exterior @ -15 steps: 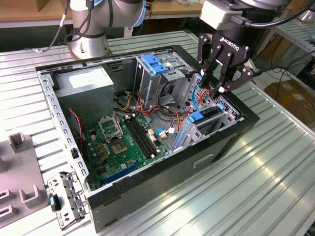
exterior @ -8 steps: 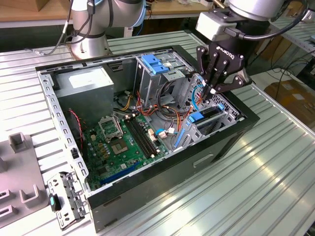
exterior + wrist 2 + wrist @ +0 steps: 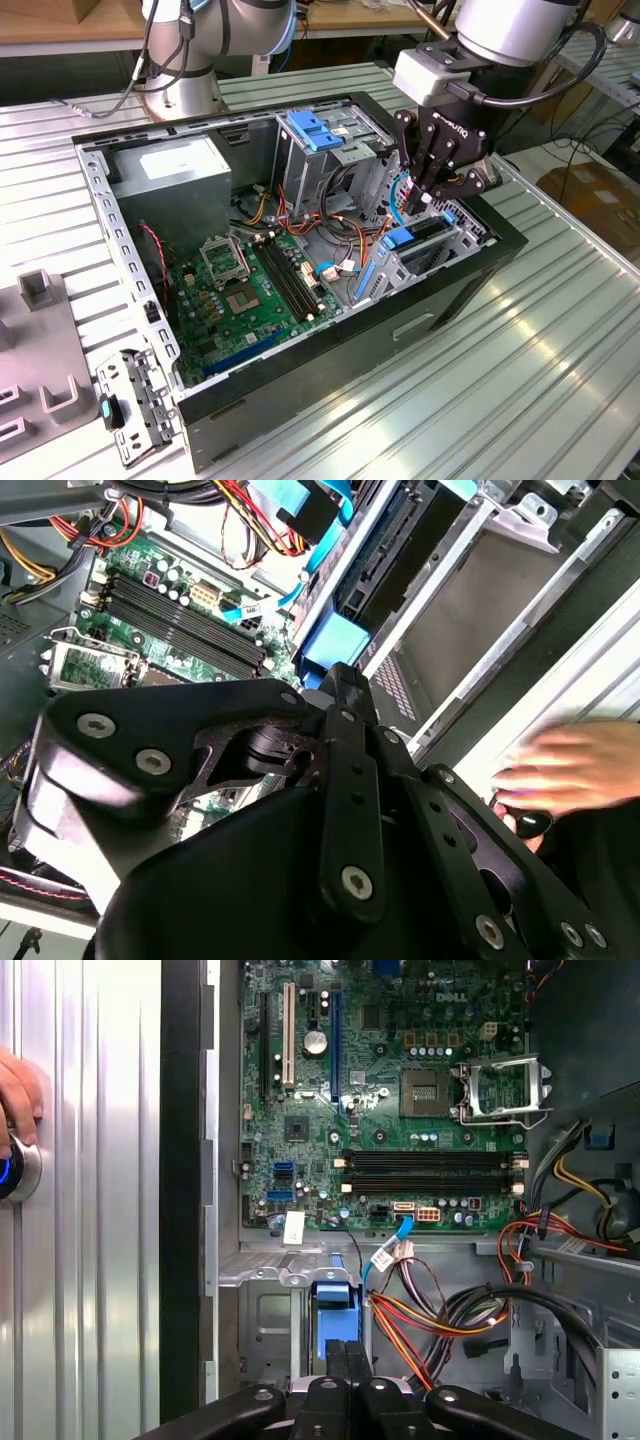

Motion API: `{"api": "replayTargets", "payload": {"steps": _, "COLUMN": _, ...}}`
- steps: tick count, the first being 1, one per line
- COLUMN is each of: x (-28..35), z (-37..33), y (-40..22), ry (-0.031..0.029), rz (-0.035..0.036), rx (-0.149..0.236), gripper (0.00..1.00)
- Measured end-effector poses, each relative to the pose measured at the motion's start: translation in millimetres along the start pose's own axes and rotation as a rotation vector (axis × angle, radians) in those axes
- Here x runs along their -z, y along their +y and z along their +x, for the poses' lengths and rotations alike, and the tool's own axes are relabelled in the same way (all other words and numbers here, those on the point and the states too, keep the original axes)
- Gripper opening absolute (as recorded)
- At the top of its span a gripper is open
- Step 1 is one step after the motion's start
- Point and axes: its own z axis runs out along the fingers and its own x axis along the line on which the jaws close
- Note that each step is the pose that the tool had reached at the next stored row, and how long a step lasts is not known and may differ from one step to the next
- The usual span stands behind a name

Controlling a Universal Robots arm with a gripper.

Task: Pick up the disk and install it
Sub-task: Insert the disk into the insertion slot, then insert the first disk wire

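The disk sits in the low drive bay at the open computer case's (image 3: pixel 470 285) side on the exterior view's right. Its blue carrier end (image 3: pixel 400 239) faces the motherboard, and the same blue end (image 3: pixel 335 1312) (image 3: pixel 335 645) appears in both wrist views. My gripper (image 3: pixel 422 200) hangs just above that bay, fingers pressed together with nothing between them. In the first wrist view the fingertips (image 3: pixel 336 1352) stand right at the blue carrier end; I cannot tell whether they touch it.
Green motherboard (image 3: pixel 245 285), grey power-supply box (image 3: pixel 180 175), tall bay with blue latch (image 3: pixel 315 130) and loose cables (image 3: pixel 345 225) fill the case. A person's hand (image 3: pixel 15 1090) rests on a round button on the table beside the case. A metal bracket (image 3: pixel 135 405) lies on the exterior view's left.
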Motion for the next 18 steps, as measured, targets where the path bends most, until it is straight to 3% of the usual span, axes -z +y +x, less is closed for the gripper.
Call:
{"api": "replayTargets", "payload": {"steps": 12, "x": -0.9, "z": 0.0, "y": -0.3, "ry": -0.0008, "rz": 0.0003, "rx": 0.000, "gripper": 0.11}}
{"api": "replayTargets", "payload": {"steps": 18, "x": -0.7, "z": -0.2, "y": -8.0, "ry": -0.0006, "rz": 0.0004, "rx": 0.003, "gripper": 0.11}}
